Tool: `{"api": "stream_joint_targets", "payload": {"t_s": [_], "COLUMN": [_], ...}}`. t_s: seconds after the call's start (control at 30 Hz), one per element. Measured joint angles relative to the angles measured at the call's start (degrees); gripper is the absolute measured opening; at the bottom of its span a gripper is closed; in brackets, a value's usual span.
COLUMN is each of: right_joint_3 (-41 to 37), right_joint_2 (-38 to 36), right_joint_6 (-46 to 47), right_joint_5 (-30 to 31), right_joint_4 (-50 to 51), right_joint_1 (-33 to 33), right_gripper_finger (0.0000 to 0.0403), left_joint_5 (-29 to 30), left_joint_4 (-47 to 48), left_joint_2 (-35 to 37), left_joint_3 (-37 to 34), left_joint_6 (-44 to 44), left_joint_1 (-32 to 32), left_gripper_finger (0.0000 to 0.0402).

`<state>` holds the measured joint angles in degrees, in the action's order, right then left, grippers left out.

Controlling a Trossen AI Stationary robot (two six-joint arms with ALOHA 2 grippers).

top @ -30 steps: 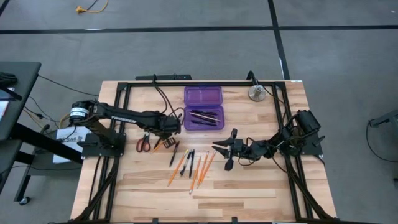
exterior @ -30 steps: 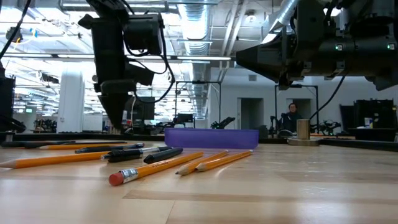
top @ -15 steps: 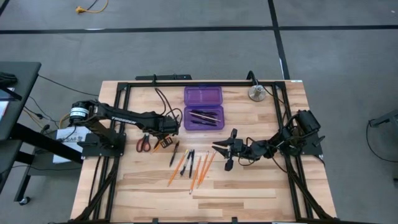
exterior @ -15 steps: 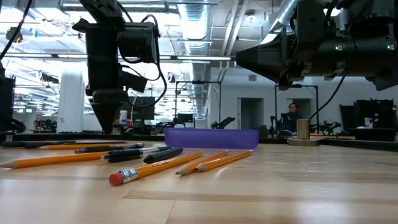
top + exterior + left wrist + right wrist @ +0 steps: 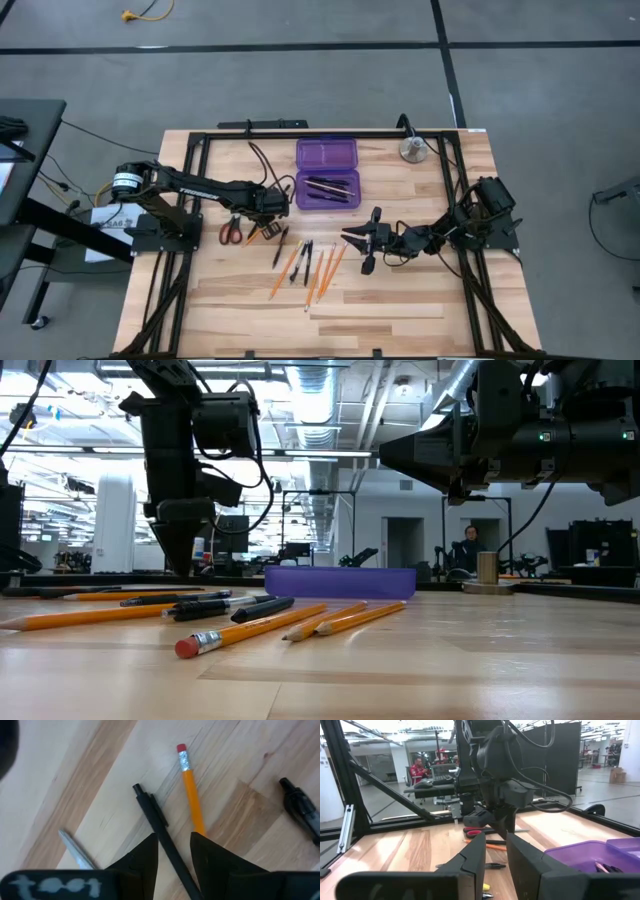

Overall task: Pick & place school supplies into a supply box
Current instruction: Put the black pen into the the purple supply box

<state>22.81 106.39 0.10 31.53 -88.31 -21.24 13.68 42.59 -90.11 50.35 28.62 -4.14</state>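
The purple supply box (image 5: 327,172) lies open at the table's far middle, with pens in its near half (image 5: 328,190). Loose orange pencils and black pens (image 5: 310,265) lie on the wood nearer the front, and red-handled scissors (image 5: 231,232) lie to their left. My left gripper (image 5: 175,851) (image 5: 264,228) points down, low over the table beside the scissors. It is open, with one finger on either side of a black pen (image 5: 150,809); an orange pencil (image 5: 190,795) lies next to that pen. My right gripper (image 5: 347,239) hangs level above the pencils, open by a narrow gap (image 5: 496,855), with nothing between its fingers.
A round silver metal object (image 5: 411,150) stands at the far right, beside the box. Another black pen (image 5: 302,812) and a thin grey tip (image 5: 75,851) lie close to my left gripper. A black frame runs along the table's edges (image 5: 300,134). Bare wood lies toward the near edge (image 5: 380,320).
My left gripper's fingertips have barely moved, staying low over the pens. My right gripper has kept still.
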Motion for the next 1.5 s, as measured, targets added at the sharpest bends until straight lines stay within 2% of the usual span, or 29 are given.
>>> {"api": "stream_joint_targets", "payload": {"t_s": [1.5], "right_joint_3": [0.0], "right_joint_2": [0.0], "right_joint_6": [0.0], "right_joint_5": [0.0], "right_joint_4": [0.0], "right_joint_1": [0.0], "right_gripper_finger": [0.0072], "left_joint_5": [3.1], "left_joint_4": [0.5], "left_joint_2": [0.0], "left_joint_3": [0.0], "left_joint_6": [1.2], "left_joint_1": [0.0], "left_gripper_finger": [0.0105]}}
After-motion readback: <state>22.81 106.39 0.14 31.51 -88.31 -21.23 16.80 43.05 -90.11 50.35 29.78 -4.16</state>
